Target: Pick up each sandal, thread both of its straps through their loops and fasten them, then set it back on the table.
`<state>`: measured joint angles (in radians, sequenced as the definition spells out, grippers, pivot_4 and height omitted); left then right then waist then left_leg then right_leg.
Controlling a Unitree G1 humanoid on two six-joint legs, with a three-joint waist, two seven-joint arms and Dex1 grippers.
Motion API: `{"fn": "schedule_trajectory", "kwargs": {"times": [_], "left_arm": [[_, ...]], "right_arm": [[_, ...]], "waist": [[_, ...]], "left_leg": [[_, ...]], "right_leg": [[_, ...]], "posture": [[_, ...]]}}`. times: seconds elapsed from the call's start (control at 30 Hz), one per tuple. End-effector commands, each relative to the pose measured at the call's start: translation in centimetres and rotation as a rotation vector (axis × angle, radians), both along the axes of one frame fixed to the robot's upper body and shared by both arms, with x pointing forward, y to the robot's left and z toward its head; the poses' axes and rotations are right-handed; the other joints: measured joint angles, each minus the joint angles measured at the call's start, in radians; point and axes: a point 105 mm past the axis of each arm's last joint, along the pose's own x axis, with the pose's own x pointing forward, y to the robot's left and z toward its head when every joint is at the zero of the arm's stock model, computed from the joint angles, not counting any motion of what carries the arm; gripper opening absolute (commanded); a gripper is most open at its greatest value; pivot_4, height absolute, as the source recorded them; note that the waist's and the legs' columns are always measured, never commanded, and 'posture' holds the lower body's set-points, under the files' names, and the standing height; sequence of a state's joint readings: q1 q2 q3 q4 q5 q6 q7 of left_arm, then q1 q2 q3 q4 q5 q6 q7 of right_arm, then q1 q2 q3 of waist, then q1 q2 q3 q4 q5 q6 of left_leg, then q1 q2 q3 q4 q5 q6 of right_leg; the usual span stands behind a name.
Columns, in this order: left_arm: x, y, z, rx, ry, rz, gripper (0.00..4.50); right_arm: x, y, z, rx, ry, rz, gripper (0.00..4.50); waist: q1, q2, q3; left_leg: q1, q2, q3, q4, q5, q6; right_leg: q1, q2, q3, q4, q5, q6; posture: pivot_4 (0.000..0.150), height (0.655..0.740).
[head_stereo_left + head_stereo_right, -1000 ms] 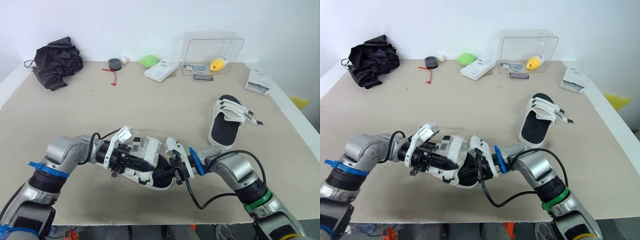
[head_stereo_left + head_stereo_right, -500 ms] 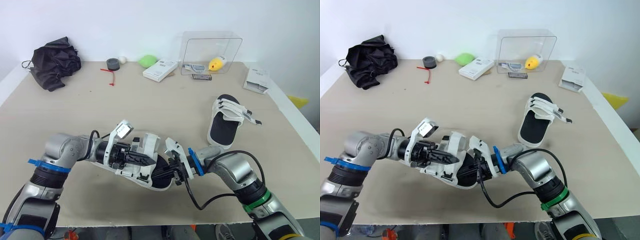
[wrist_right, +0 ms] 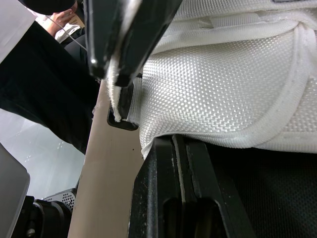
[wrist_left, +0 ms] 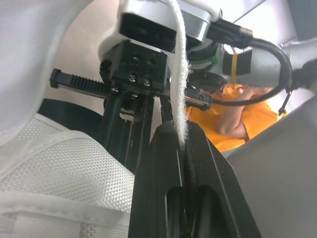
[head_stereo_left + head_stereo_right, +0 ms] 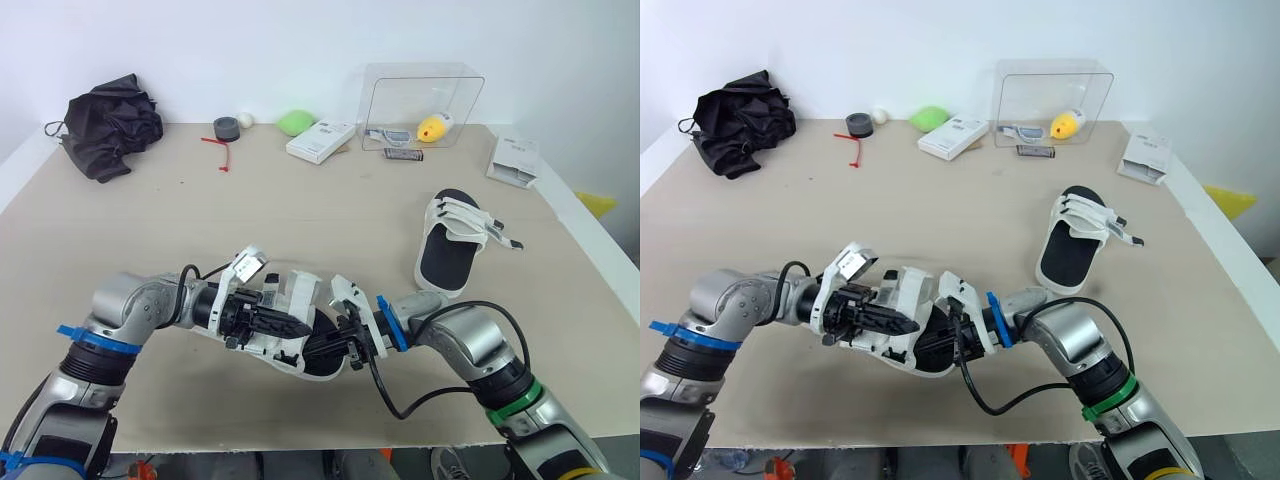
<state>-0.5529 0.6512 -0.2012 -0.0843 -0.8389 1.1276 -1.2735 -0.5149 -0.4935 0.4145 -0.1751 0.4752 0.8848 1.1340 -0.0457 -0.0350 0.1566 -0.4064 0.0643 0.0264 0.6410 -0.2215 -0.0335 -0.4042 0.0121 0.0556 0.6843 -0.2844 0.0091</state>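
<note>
My left gripper (image 5: 290,326) sits as high as before, jaws clamped on the strap (image 4: 177,74), right gripper's (image 5: 350,345) jaws clamped on the sandal (image 5: 302,290); a skewed pull could slip the strap free.

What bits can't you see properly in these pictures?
- Strap pinched in the left gripper: left wrist view, the picture's edge cuts it off.
- Whether it passes the held sandal's loop: right wrist view, left gripper in front.
- Things in the clear box: head view, too small.
- White box print: head view, too small.
</note>
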Motion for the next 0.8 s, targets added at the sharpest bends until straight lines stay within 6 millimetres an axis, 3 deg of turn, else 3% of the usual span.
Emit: {"fn": "schedule_trajectory", "kwargs": {"times": [0.03, 0.33, 0.5, 0.8], "left_arm": [[-0.6, 0.1, -1.3, 0.069, -0.137, -0.051, 0.05], [0.1, 0.1, -1.9, 0.085, -0.274, -0.047, 0.05], [-1.1, 0.0, -0.9, 0.024, -0.282, -0.1, 0.05], [-3.9, 1.5, -3.3, 0.151, -0.415, -0.276, 0.05]], "right_arm": [[-0.6, 0.1, -0.8, -0.021, 0.03, 0.011, 0.0], [-0.6, 0.1, -0.7, -0.019, 0.025, 0.013, 0.0], [-0.6, 0.1, -0.7, -0.017, 0.026, 0.012, 0.0], [-0.5, 0.1, -0.6, -0.018, 0.017, 0.02, 0.0]], "waist": [[0.0, 0.0, 0.0], [0.001, 0.001, 0.0], [0.001, 0.001, 0.0], [-0.001, 0.001, -0.001]], "left_leg": [[0.0, 0.0, 0.0, 0.0, 0.0, 0.0], [0.001, 0.0, 0.0, 0.0, 0.0, 0.0], [0.001, 0.0, 0.0, 0.0, 0.0, 0.0], [0.001, 0.0, 0.001, -0.002, 0.0, 0.001]], "right_leg": [[0.0, 0.0, 0.0, 0.0, 0.001, -0.002], [0.0, 0.0, 0.0, 0.0, 0.001, -0.002], [0.001, 0.0, 0.0, 0.0, 0.001, -0.001], [0.0, 0.0, 0.002, 0.0, -0.001, -0.001]], "posture": [[0.15, 0.74], [0.15, 0.74], [0.15, 0.74], [0.15, 0.74]]}}
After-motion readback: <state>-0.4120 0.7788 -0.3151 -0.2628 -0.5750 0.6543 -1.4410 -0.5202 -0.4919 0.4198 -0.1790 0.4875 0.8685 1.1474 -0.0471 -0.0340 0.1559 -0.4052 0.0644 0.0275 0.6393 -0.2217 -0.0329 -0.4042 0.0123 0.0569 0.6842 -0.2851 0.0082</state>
